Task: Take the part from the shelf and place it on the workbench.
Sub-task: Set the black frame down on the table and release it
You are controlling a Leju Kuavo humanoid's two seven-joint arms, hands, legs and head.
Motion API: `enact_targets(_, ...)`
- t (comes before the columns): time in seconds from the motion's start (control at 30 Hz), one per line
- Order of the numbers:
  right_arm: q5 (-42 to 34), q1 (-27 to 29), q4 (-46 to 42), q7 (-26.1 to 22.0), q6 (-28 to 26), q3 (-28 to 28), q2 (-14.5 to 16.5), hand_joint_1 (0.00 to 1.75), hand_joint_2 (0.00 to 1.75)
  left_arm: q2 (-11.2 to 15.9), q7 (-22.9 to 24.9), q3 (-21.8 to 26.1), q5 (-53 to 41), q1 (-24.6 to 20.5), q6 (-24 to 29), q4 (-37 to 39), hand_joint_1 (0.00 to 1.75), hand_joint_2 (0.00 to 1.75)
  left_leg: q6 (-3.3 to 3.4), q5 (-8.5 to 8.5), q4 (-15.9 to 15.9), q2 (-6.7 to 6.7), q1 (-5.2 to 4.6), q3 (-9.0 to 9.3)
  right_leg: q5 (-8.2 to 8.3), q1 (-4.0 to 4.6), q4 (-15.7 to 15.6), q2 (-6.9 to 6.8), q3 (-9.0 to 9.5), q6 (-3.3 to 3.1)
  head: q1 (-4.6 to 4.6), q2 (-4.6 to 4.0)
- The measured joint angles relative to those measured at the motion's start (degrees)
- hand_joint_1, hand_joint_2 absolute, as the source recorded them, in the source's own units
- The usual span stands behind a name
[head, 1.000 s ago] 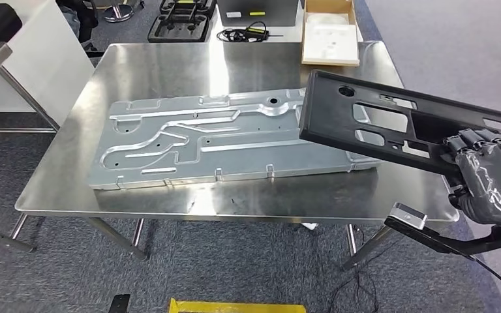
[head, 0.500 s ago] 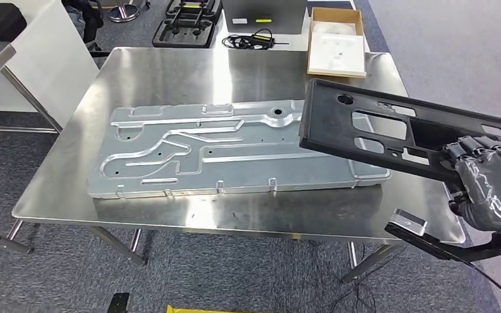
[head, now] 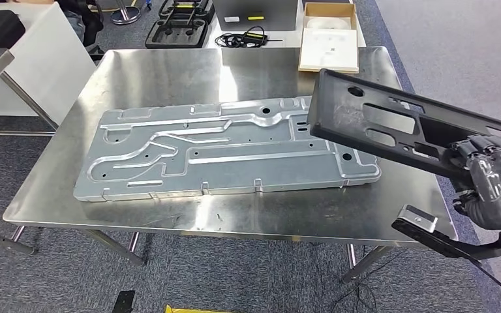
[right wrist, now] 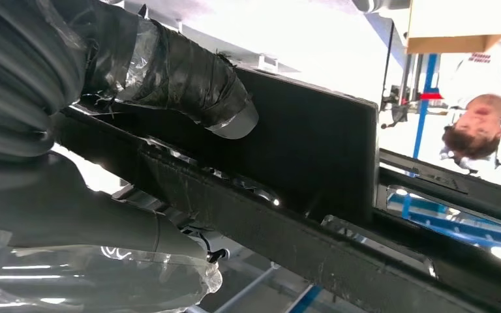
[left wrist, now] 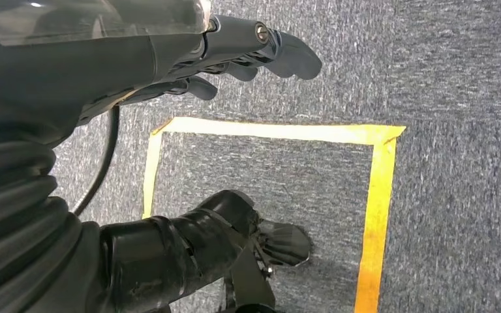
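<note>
Down low on the left, left hand (left wrist: pixel 235 59) hanging over grey carpet with a yellow tape square (left wrist: pixel 372 195), fingers loose and apart, holding nothing.

On the steel surface (head: pixel 169 72), a big silver metal sheet (head: pixel 222 153) lying flat, taking up most of the middle. Bare strips left on all sides. At the far edge, an open cardboard box (head: pixel 329 45).

To the right, the black part (head: pixel 391 127), long and flat with many cut-out holes, tilted and up in the air. Left end hanging above the right end of the silver sheet, not touching it as far as can be told. Gripped near the middle by the right hand (head: pixel 492 182), thumb on one face and fingers wrapped over the edge.

Looks like hard plastic: stiff, not bendy, probably light for such a long thing. Held by one hand only, so likely to droop or twist. Smooth too, maybe slippery. Safer to grab a thick bar between holes, near the middle. Best set down softly.
</note>
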Motion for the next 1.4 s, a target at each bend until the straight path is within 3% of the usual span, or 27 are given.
enact_targets(0.03, -0.43, 0.22, 0.06, -0.01, -0.29, -0.29, 0.0, 1.75, 1.75, -0.04, 0.0, -0.02, -0.01, 0.01, -0.09, -0.01, 0.0, 1.75, -0.6, -0.03, -0.05, 0.0, 0.08, 0.05, 0.0, 0.07, 0.01, 0.0, 0.04, -0.03, 0.0, -0.01)
enact_targets(0.13, -1.04, 0.9, 0.11, -0.09, -0.76, -1.17, 0.0, 1.75, 1.75, -0.16, 0.0, -0.16, -0.04, 0.02, -0.29, -0.01, 0.0, 1.75, -3.53, -0.04, -0.33, 0.0, 0.35, 0.19, 0.0, 0.16, 0.02, -0.01, 0.08, -0.06, 0.01, 0.0)
enact_targets(0.2, -1.05, 1.09, 0.12, -0.16, -0.8, -1.81, 0.0, 1.75, 1.75, -0.21, -0.01, -0.34, -0.12, 0.04, -0.37, 0.0, 0.0, 1.75, -4.51, -0.04, -0.41, 0.0, 0.43, 0.22, 0.01, 0.16, -0.04, -0.03, 0.14, -0.06, 0.02, 0.0)
enact_targets(0.47, -5.63, -1.99, 0.28, -1.5, 0.05, -3.1, -0.11, 1.75, 1.75, -0.21, 0.14, -0.92, -0.73, -0.05, -0.62, 0.01, 0.0, 1.75, -4.56, -0.03, -0.3, 0.0, 0.27, 0.2, 0.26, 0.17, -0.55, -0.03, 0.47, 0.18, 0.03, 0.01)
enact_targets(0.63, -10.14, -9.08, 1.59, -2.39, 2.03, -3.0, -0.38, 1.75, 1.75, -0.21, 0.91, -1.26, -1.74, -0.58, -0.69, -0.01, 0.0, 1.75, -4.54, -0.04, -0.24, -0.01, 0.24, 0.06, 0.36, 0.15, -0.74, -0.05, 0.54, 0.34, 0.04, 0.0)
enact_targets(0.8, -9.75, -17.71, 4.08, -3.21, 4.5, 0.21, -0.37, 1.75, 1.75, -0.23, 1.25, -1.9, -2.39, -1.27, -0.94, -0.01, 0.0, 1.75, -4.52, -0.04, -0.2, -0.02, 0.24, -0.04, 0.38, 0.14, -0.82, -0.09, 0.56, 0.37, 0.04, 0.01)
enact_targets(0.97, -6.3, -27.32, 6.61, -4.97, 6.06, 8.23, 0.62, 1.75, 1.75, -0.29, 1.32, -2.7, -3.27, -1.94, -1.37, -0.01, 0.0, 1.75, -4.51, -0.04, -0.2, -0.03, 0.25, -0.11, 0.38, 0.13, -0.83, -0.14, 0.54, 0.37, 0.03, 0.01)
enact_targets(1.13, -2.77, -36.29, 9.38, -6.9, 9.8, 19.92, 4.32, 1.75, 1.75, -0.33, 2.11, -3.57, -4.34, -2.66, -1.81, -0.01, 0.0, 1.75, -4.49, -0.01, -0.22, -0.09, 0.32, -0.14, 0.38, 0.14, -0.82, -0.19, 0.52, 0.36, 0.03, 0.0)
enact_targets(1.4, 1.65, -42.38, 16.27, -9.88, 11.71, 36.26, 11.83, 1.75, 1.75, -0.49, 2.5, -4.8, -5.77, -3.56, -2.33, -0.01, 0.0, 1.75, -4.5, 0.06, -0.21, -0.36, 0.34, -0.03, 0.37, 0.27, -0.83, -0.33, 0.51, 0.36, 0.03, 0.01)
